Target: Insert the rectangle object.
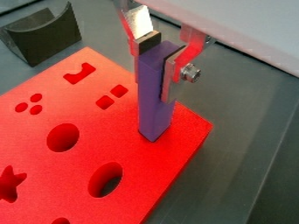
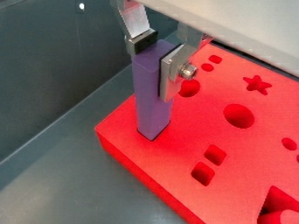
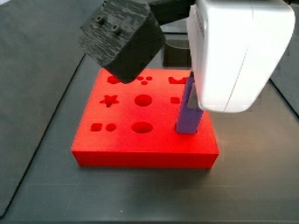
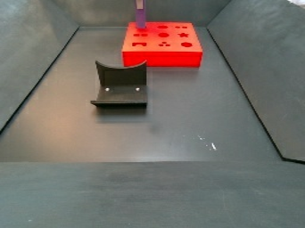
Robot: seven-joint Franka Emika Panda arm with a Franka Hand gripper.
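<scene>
My gripper (image 1: 160,57) is shut on the rectangle object (image 1: 155,96), a slim purple-blue bar held upright, also seen in the other wrist view (image 2: 152,92) between the gripper's plates (image 2: 156,54). The bar's lower end meets the top of the red block (image 1: 70,166) near one corner. I cannot tell whether it sits in a slot. In both side views the bar (image 3: 186,109) (image 4: 139,13) stands on the red block (image 3: 140,149) (image 4: 163,55). The fingers are hidden there.
The red block has several shaped holes: circles (image 1: 62,136), a star (image 2: 254,85), small squares (image 2: 214,156). The dark grey curved holder (image 4: 120,86) stands apart on the dark floor, also in a wrist view (image 1: 41,35). Sloped walls (image 4: 36,80) surround the floor.
</scene>
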